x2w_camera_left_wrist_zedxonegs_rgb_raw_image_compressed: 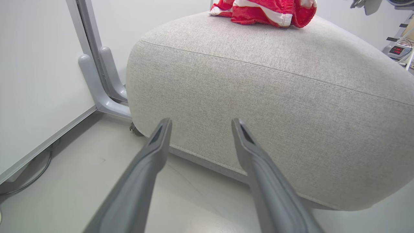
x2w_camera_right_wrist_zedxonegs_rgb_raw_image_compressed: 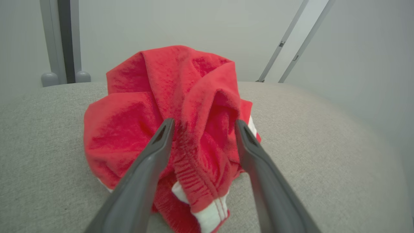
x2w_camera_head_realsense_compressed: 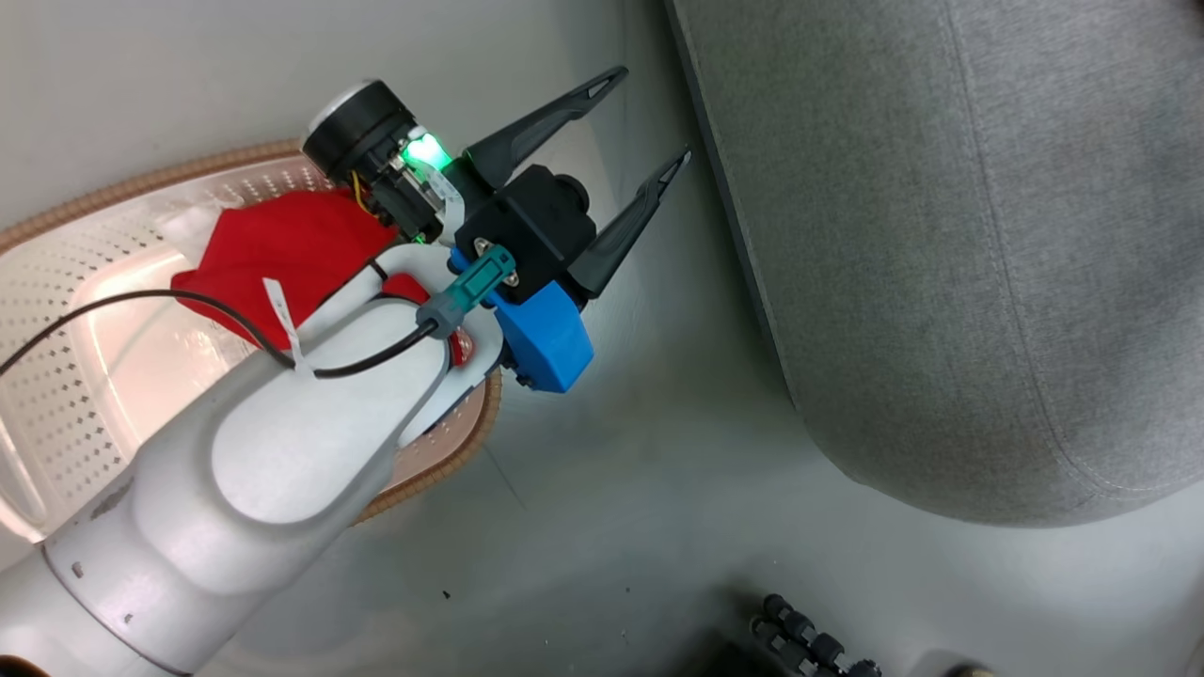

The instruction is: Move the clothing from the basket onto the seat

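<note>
In the head view a red garment (x2w_camera_head_realsense_compressed: 282,244) lies in the cream perforated basket (x2w_camera_head_realsense_compressed: 56,282) at the left, partly hidden by my left arm. My left gripper (x2w_camera_head_realsense_compressed: 656,113) hangs open past the basket's rim, fingers pointing at the grey seat (x2w_camera_head_realsense_compressed: 941,235). In the left wrist view the left gripper (x2w_camera_left_wrist_zedxonegs_rgb_raw_image_compressed: 201,120) faces the seat's side (x2w_camera_left_wrist_zedxonegs_rgb_raw_image_compressed: 258,97) with nothing between its fingers. A second red garment with white bands (x2w_camera_left_wrist_zedxonegs_rgb_raw_image_compressed: 262,11) rests on top of the seat. My right gripper (x2w_camera_right_wrist_zedxonegs_rgb_raw_image_compressed: 204,120) is open in front of this bunched garment (x2w_camera_right_wrist_zedxonegs_rgb_raw_image_compressed: 136,123), which lies on the seat (x2w_camera_right_wrist_zedxonegs_rgb_raw_image_compressed: 323,145).
A grey metal frame leg (x2w_camera_left_wrist_zedxonegs_rgb_raw_image_compressed: 97,81) and a white wall panel stand left of the seat. A cable (x2w_camera_left_wrist_zedxonegs_rgb_raw_image_compressed: 32,174) runs along the floor by the wall. Black rollers (x2w_camera_head_realsense_compressed: 809,639) sit at the head view's lower edge. Pale floor separates basket and seat.
</note>
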Motion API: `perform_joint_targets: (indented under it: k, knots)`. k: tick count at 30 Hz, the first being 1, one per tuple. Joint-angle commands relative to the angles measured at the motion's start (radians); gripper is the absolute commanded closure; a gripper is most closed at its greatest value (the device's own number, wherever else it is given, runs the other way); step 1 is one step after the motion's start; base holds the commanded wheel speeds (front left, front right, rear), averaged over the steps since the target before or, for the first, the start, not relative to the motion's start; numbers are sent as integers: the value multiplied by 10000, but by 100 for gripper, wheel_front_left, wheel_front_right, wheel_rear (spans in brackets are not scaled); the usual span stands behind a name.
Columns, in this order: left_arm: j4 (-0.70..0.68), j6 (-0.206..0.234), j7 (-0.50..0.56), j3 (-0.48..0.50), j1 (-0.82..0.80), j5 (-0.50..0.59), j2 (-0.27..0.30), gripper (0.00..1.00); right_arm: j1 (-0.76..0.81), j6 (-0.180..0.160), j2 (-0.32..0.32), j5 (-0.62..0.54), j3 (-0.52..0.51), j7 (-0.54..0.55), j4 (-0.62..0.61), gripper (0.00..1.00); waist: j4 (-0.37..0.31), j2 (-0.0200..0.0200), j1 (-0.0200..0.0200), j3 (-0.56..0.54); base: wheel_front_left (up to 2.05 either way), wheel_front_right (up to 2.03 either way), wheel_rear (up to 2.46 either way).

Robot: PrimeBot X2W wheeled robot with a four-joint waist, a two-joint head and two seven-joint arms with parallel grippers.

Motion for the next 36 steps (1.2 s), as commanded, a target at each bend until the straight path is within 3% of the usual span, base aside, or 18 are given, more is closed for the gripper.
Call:
perform_joint_targets:
  k: [1,12,22,29,36]
  knots:
    - [46,34,-67,-33,89,-61,7,0,161,-10,-30,-94,-9,-7,-76,0,41,-1,0,-218,0,0,0]
    - [972,283,-1283,282,856,-657,-583,0,2316,-10,-184,-289,266,-8,-2441,0,674,-1,0,-2394,0,0,0]
    - [1424,792,-1828,1392,1972,-1302,-727,0,3654,-9,-80,-157,1995,-8,-3828,0,1488,-1,0,-4216,0,0,0]
    - [577,1182,-1830,3141,3325,-972,-660,0,4145,-10,184,31,3241,-7,-4136,0,2149,-1,0,-5086,0,0,0]
    - [-381,1225,-1829,5161,5107,-176,-868,0,4742,-9,569,232,4108,-7,-4359,0,2718,-1,0,-5901,0,0,0]
